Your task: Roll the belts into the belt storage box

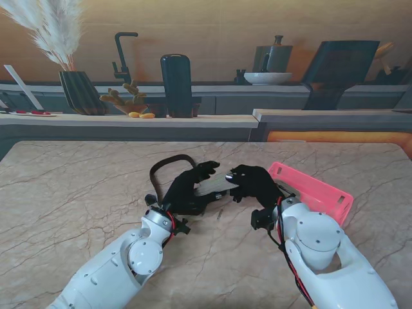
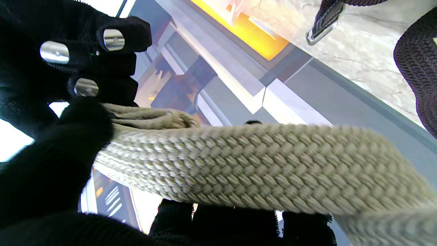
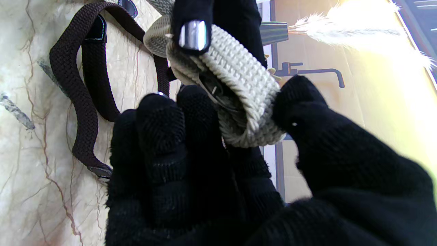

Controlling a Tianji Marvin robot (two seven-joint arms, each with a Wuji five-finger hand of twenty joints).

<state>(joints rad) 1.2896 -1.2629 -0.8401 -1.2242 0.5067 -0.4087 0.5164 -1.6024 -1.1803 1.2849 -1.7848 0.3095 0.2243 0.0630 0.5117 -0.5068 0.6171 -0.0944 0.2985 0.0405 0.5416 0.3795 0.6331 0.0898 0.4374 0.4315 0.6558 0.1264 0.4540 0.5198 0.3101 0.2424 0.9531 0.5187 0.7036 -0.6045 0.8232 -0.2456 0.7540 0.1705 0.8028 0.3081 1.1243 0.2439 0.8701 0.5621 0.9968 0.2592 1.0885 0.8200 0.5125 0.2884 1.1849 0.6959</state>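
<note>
While both hands meet over the table (image 1: 77,193), the pink box (image 1: 322,193) waits right of them. The left hand (image 2: 51,164) is closing on the beige belt (image 2: 259,164). The right hand (image 3: 205,164) clasps its coil; keep the strap taut, edges aligned.

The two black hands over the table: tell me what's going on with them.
Both hands are working one beige woven belt. The right hand pinches the partly rolled coil end, while the left hand is closing on the belt's flat stretch. A brown belt lies unrolled on the marble table. The pink storage box waits at the right.
</note>
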